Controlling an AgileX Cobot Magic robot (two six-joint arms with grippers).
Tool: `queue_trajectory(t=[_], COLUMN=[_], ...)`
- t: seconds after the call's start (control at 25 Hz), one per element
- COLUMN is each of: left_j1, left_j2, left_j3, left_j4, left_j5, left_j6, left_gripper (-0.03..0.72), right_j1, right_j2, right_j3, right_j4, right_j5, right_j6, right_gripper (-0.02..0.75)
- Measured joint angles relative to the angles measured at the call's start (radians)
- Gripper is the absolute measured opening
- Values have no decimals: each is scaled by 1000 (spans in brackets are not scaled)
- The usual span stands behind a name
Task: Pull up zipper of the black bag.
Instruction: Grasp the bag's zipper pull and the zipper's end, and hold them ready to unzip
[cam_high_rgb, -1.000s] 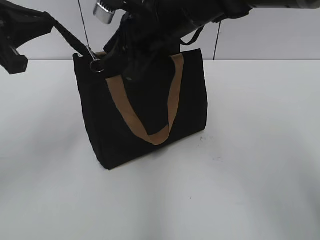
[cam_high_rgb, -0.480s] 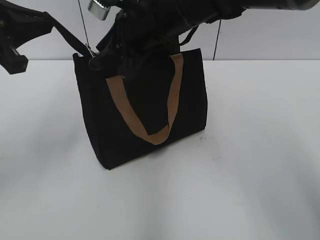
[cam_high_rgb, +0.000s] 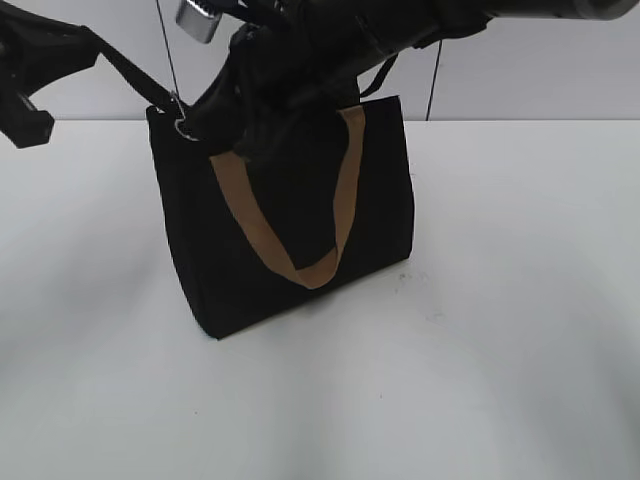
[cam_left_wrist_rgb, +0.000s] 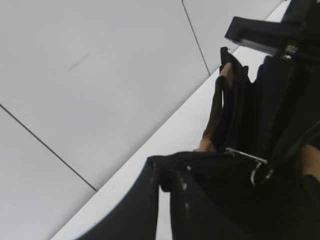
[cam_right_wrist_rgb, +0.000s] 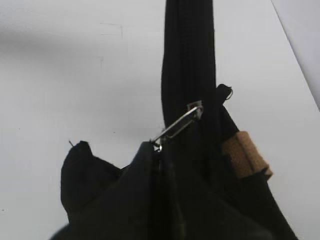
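White bench (cam_high_rgb: 500, 350) carries one black bag (cam_high_rgb: 290, 250), standing upright before a pale wall. You have two arms: the left end effector (cam_high_rgb: 40, 70) seems to hold a black strap that runs to the bag's top left corner, though its jaws are hidden. At that same corner the right end effector (cam_right_wrist_rgb: 155, 150) looks closed on the zipper (cam_right_wrist_rgb: 177, 125). Pull slowly along the zip line while the left arm keeps the strap taut. I count one silver ring (cam_left_wrist_rgb: 261, 174) and one tan handle (cam_high_rgb: 300, 255) in front.

black bag (cam_high_rgb: 290, 240) top: hidden behind right arm (cam_high_rgb: 330, 45) | left gripper (cam_high_rgb: 30, 60): cut off at edge
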Motion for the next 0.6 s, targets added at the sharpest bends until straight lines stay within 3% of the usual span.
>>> queue_trajectory(t=[0.08,0.24,0.6], left_j1=[0,0,0], left_j2=[0,0,-2], left_j3=[0,0,74], left_j4=[0,0,38], left_j5=[-26,-37,-41], left_j6=[0,-5,-157], left_gripper=[20,20,17], right_j1=[0,-1,-16], right_j2=[0,-9,-13], right_j3=[0,0,0], right_j4=[0,-1,-37], right_j5=[1,4,11], right_j6=[24,44,116], right_gripper=[-1,-1,-1])
